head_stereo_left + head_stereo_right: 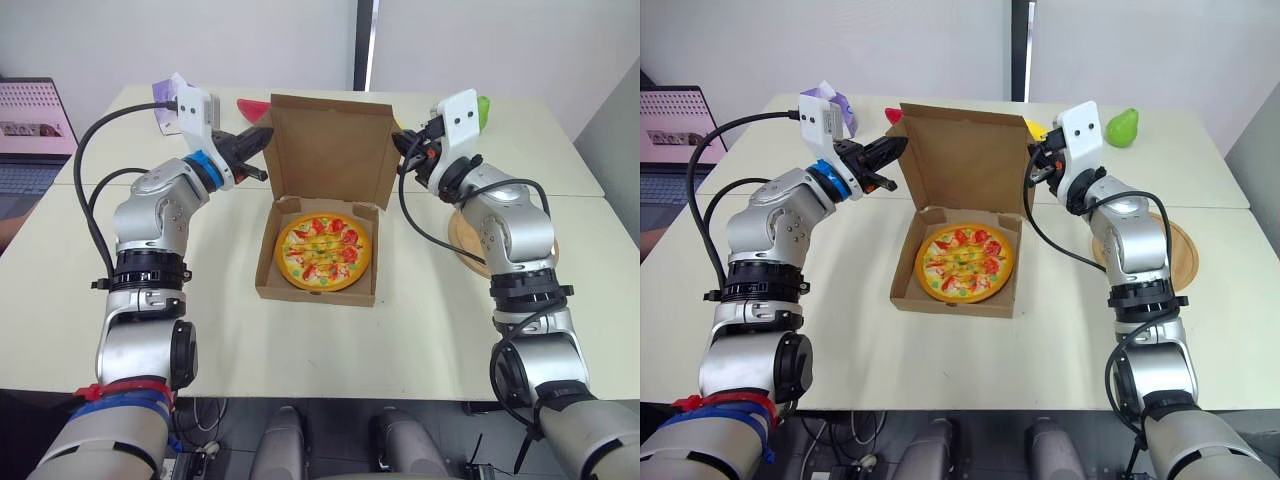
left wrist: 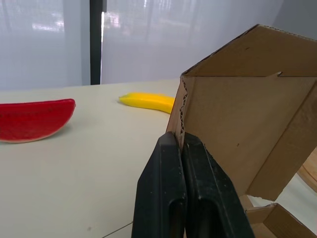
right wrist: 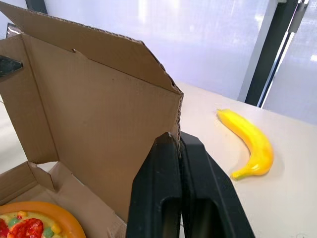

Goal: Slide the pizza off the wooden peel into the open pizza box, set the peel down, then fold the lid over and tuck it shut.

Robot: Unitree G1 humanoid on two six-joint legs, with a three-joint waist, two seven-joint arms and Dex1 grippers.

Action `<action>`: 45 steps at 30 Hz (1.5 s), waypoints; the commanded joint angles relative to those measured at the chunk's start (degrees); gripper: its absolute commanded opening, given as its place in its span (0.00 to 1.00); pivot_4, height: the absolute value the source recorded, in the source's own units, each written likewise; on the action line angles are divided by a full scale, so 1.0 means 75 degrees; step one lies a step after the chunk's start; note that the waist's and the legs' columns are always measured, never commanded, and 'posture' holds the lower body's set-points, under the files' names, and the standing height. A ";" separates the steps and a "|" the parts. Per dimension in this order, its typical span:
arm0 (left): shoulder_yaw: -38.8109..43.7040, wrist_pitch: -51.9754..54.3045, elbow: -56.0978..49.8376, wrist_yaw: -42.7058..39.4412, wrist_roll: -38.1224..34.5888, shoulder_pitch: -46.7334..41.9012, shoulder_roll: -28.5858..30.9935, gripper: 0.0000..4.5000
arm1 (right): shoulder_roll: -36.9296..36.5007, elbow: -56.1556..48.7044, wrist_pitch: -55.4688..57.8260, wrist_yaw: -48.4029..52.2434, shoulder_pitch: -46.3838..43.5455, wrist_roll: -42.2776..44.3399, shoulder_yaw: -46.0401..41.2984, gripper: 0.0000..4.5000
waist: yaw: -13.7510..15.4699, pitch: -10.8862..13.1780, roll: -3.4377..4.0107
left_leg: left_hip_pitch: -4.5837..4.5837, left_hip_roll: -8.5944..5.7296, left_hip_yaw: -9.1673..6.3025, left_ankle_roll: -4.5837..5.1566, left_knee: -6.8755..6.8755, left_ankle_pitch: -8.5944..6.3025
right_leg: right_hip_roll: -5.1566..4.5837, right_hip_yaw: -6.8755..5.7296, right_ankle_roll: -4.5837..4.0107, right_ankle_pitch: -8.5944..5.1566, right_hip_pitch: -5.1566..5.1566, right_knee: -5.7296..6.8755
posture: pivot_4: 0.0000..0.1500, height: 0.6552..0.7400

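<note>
While you look down from the head camera, note the pizza box [image 1: 268, 272] at the middle of the table [image 1: 70, 300], open, with its lid [image 1: 330, 150] standing nearly upright behind the tray. The pizza [image 1: 323, 253] lies flat inside the tray: a round orange crust with yellow cheese and red and green toppings. It fills most of the floor of the tray.

Your left gripper [image 1: 262, 135] is at the lid's left edge and your right gripper [image 1: 402, 145] at its right edge, both near the top corners. The round wooden peel [image 1: 1178, 250] lies flat on the table to the right of the box, partly under your right forearm and apart from the box. A pear [image 1: 1122, 127] sits farther back on the right, and a laptop [image 1: 30, 130] is at the far left.

Left wrist view: the two black fingers [image 2: 161, 188] are pressed narrow, with the corrugated side edge of the lid running down between their tips. The lid shows plain brown cardboard with a folded flap on top. A watermelon slice [image 2: 34, 119] and a banana [image 2: 148, 101] lie on the table beyond.

Right wrist view: these fingers [image 3: 158, 193] are likewise closed down, pinching the lid's opposite edge just below its folded top flap. Part of the pizza's orange rim shows low in the tray. The banana lies apart from the box.
</note>
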 commanded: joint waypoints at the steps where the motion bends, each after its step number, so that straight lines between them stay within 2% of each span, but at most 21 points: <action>1: 0.0069 0.0012 -0.0454 0.0021 0.0024 -0.0075 0.0065 0.00 | -0.0012 -0.0339 -0.0197 0.0005 -0.0385 0.0143 -0.0070 0.00 | 0.0001 0.0000 0.0000 | 0.0000 0.0000 0.0000 0.0000 0.0000 0.0000 | 0.0000 0.0000 0.0000 0.0000 0.0000 0.0000 | 1.00 1.00; 8: 0.0047 0.0015 -0.0504 0.0362 0.0123 -0.0402 -0.0076 0.00 | 0.0150 -0.0104 -0.0118 -0.0032 -0.0907 0.0105 0.0069 0.00 | 0.0007 0.0000 0.0000 | 0.0000 0.0000 0.0000 0.0001 -0.0001 0.0000 | 0.0000 0.0000 0.0000 0.0000 -0.0002 -0.0001 | 1.00 1.00; 16: 0.0059 0.0635 -0.1231 0.0385 0.0011 -0.0159 0.0082 0.00 | 0.0359 -0.0628 0.0402 -0.0205 -0.0747 0.0197 0.0148 0.00 | -0.0003 0.0000 0.0001 | -0.0002 0.0001 0.0000 0.0000 -0.0001 0.0000 | 0.0000 0.0001 0.0000 0.0000 -0.0003 0.0001 | 1.00 1.00; 22: 0.0023 0.0826 -0.1064 0.0442 0.0166 -0.0286 0.0089 0.00 | 0.0399 -0.0326 0.0258 -0.0250 -0.0861 0.0048 0.0184 0.00 | -0.0003 0.0000 0.0001 | -0.0002 0.0000 0.0001 0.0000 0.0001 0.0000 | 0.0000 0.0000 0.0000 0.0000 -0.0004 0.0004 | 1.00 1.00; 25: 0.0114 0.1186 -0.1450 0.0438 0.0015 -0.0143 0.0156 0.00 | 0.0366 -0.0474 0.0388 -0.0283 -0.0826 0.0075 0.0180 0.00 | -0.0003 0.0000 0.0001 | -0.0002 0.0000 0.0000 0.0000 0.0001 0.0000 | 0.0000 0.0001 0.0000 0.0000 -0.0004 0.0003 | 1.00 1.00; 38: 0.0614 0.2757 -0.4272 0.1187 -0.0654 0.1524 0.0171 0.00 | 0.0915 -0.3478 0.2305 -0.1034 0.0932 0.0527 0.0349 0.00 | -0.0006 -0.0002 0.0003 | 0.0001 0.0005 -0.0002 0.0000 0.0003 0.0000 | 0.0000 0.0003 -0.0001 0.0000 -0.0002 0.0015 | 1.00 1.00; 45: 0.0675 0.2530 -0.5641 0.1667 -0.0533 0.2784 0.0051 0.00 | 0.1044 -0.4411 0.2882 -0.1372 0.1451 0.0694 0.0349 0.00 | -0.0005 -0.0003 0.0005 | 0.0003 0.0007 0.0001 0.0000 0.0000 0.0000 | 0.0000 0.0007 -0.0001 0.0000 -0.0001 0.0012 | 1.00 1.00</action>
